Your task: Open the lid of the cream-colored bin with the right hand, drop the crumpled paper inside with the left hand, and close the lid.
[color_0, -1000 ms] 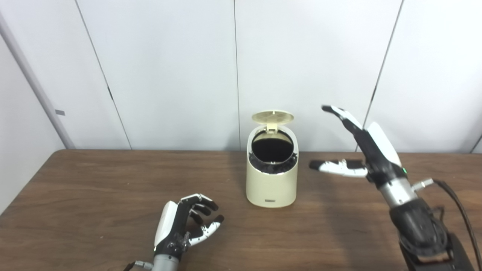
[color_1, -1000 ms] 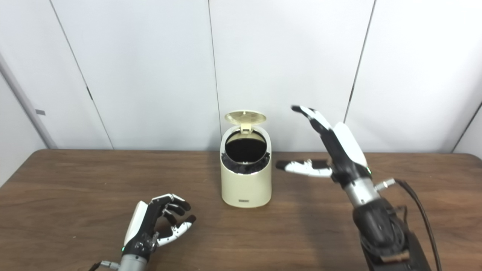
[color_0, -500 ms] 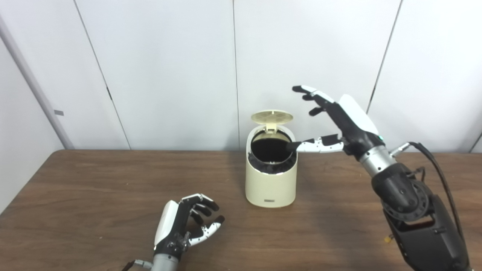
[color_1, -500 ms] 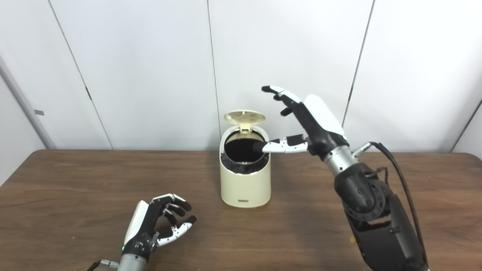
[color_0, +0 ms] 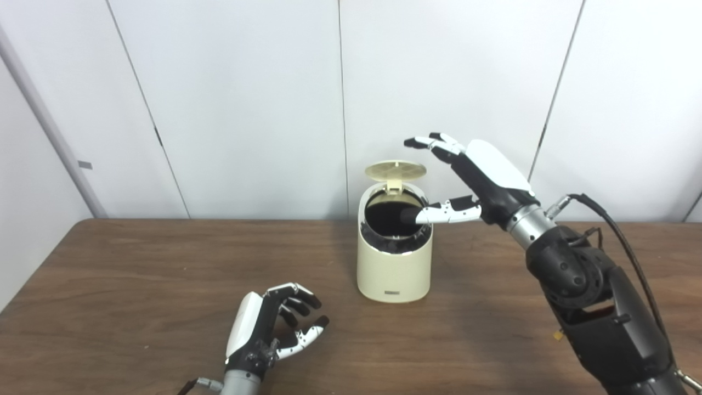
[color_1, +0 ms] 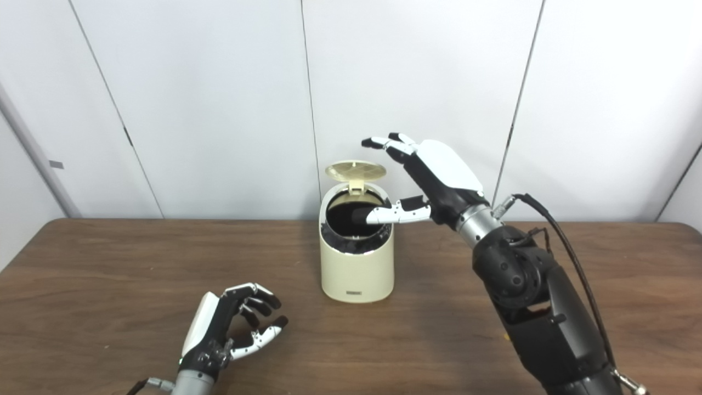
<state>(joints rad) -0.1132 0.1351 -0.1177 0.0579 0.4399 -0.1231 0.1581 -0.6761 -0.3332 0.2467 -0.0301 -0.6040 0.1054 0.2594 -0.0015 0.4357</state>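
The cream-colored bin [color_0: 392,271] stands mid-table with its round lid [color_0: 396,170] tipped up at the back and the dark inside showing. My right hand [color_0: 476,176] hovers open just right of the lid, its fingers arched above and beside the lid's edge and its thumb reaching over the bin's mouth. My left hand [color_0: 269,331] hovers low over the table at the front left, fingers curled loosely with nothing between them. No crumpled paper shows in either view.
The brown wooden table [color_0: 137,285] runs across both views, with its back edge against white wall panels [color_0: 247,99]. A black cable [color_0: 620,241] loops off my right forearm.
My right hand has swung left to the raised lid. The left hand has stayed put, and the lid stands the same.
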